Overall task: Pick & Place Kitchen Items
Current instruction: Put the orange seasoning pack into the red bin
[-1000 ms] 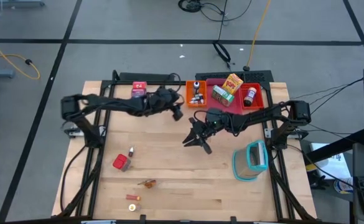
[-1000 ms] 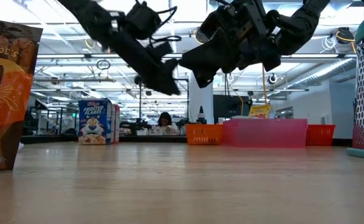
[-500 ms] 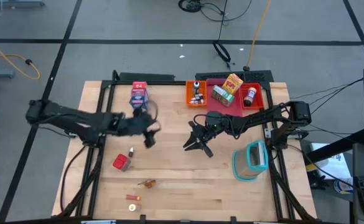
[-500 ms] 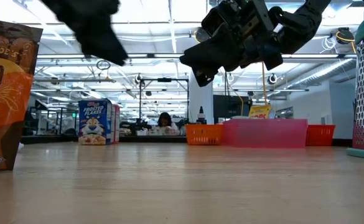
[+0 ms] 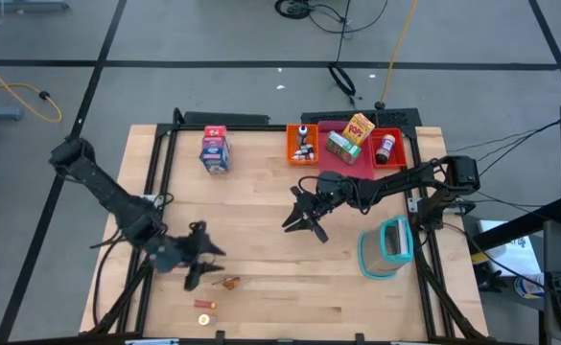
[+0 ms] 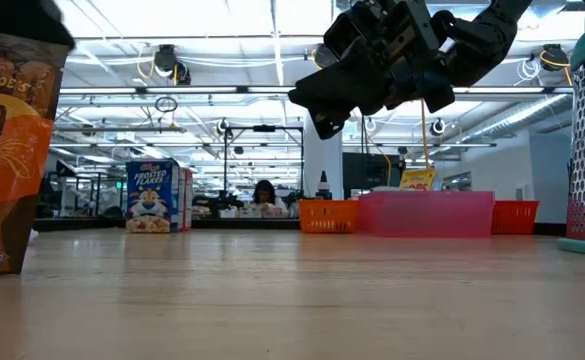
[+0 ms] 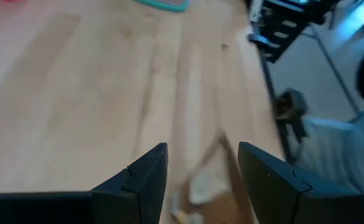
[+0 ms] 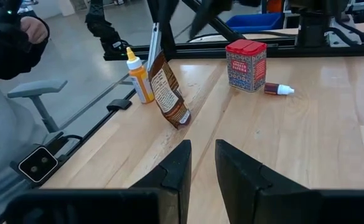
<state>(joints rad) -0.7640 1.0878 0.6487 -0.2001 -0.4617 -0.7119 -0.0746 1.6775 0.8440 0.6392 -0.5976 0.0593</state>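
My left gripper [image 5: 203, 265] is open over the table's near-left part; a blurred brown item [image 7: 210, 180] shows past its fingers [image 7: 145, 174]. Near it lie a brown bit [image 5: 226, 283] and an orange bit [image 5: 205, 305]. My right gripper [image 5: 304, 222] hangs open above the table's middle, touching nothing. Its wrist view shows a red cube [image 8: 246, 64], a tiny bottle [image 8: 278, 89] lying flat, a brown pouch [image 8: 169, 93] and a yellow bottle [image 8: 139, 78]. A blue-white carton [image 5: 215, 150] stands at the far left. A yellow carton [image 5: 360, 127] sits in the pink tray [image 5: 330, 127].
An orange tray [image 5: 291, 144] with tiny bottles and a red tray [image 5: 398, 146] with a jar flank the pink tray along the far edge. The teal-rimmed clear container [image 5: 385, 246] stands near the right edge. A person [image 8: 4, 37] shows beyond the table's near side.
My left arm has swung fast from the far middle of the table, by the trays, toward the near-left corner; its gripper is now over the small items there. The right arm has kept still.
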